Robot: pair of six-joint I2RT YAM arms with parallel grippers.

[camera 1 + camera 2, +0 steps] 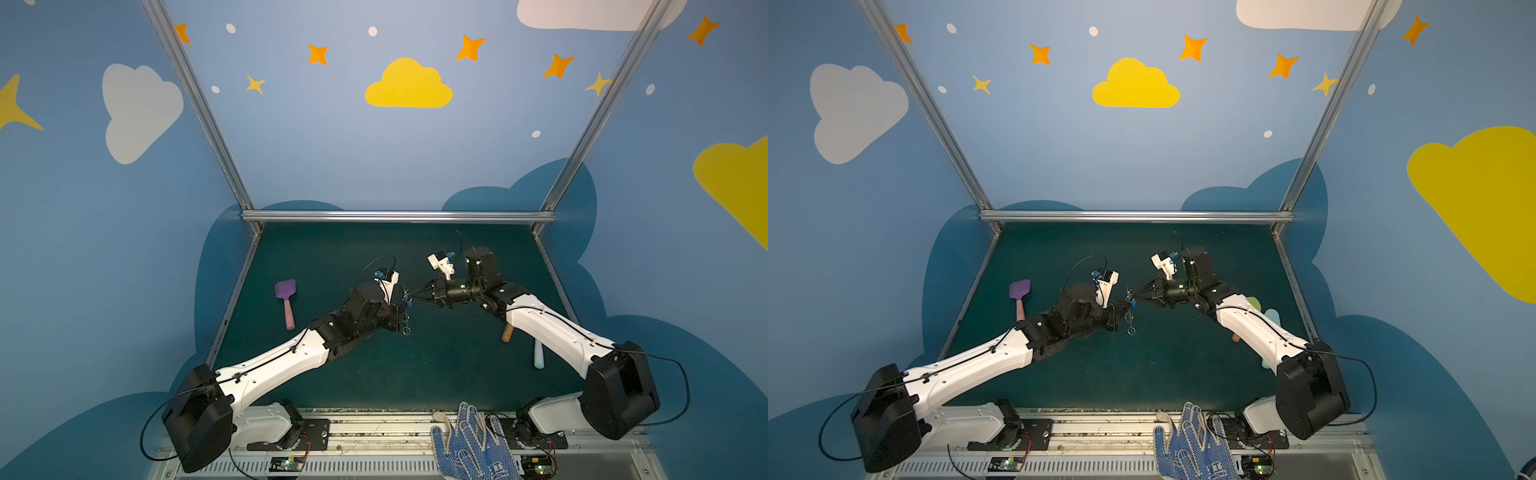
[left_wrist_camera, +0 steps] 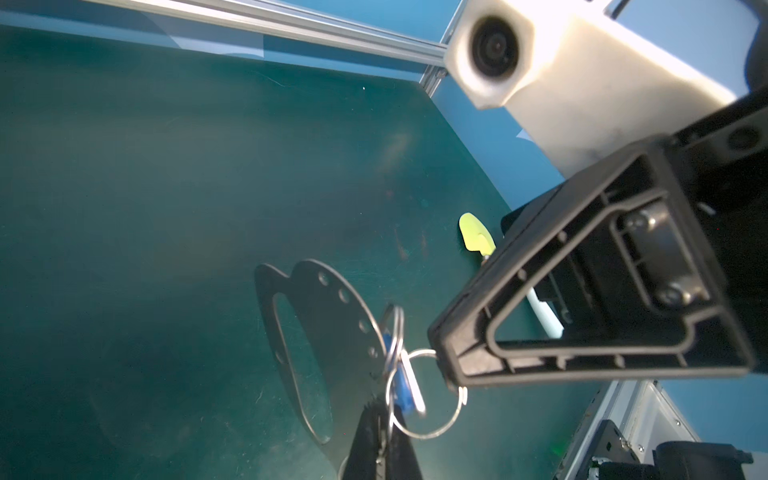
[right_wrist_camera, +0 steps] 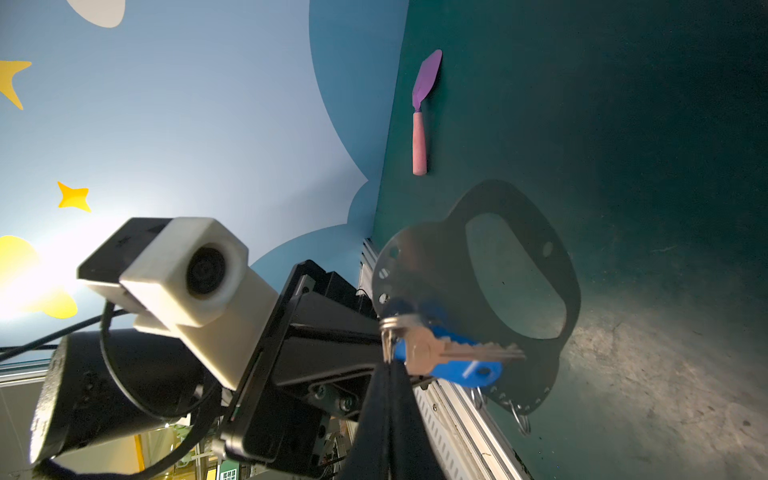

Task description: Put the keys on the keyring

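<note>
Above the table (image 1: pixel 374 374), 2 claws meet in mid-air: the left claw (image 2: pixel 380 415) is clenched on the keyring (image 2: pixel 328 328), the right claw (image 3: pixel 390 370) pinches the keys (image 3: pixel 449 357) by their ring (blue tag against the plate).

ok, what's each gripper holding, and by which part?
Left gripper: flat grey D-shaped metal plate, by its holed edge. Right gripper: metal split ring, pinched at its rim.

Blue cloud-painted walls (image 1: pixel 374 145) — dark green tabletop (image 1: pixel 415 374)
</note>
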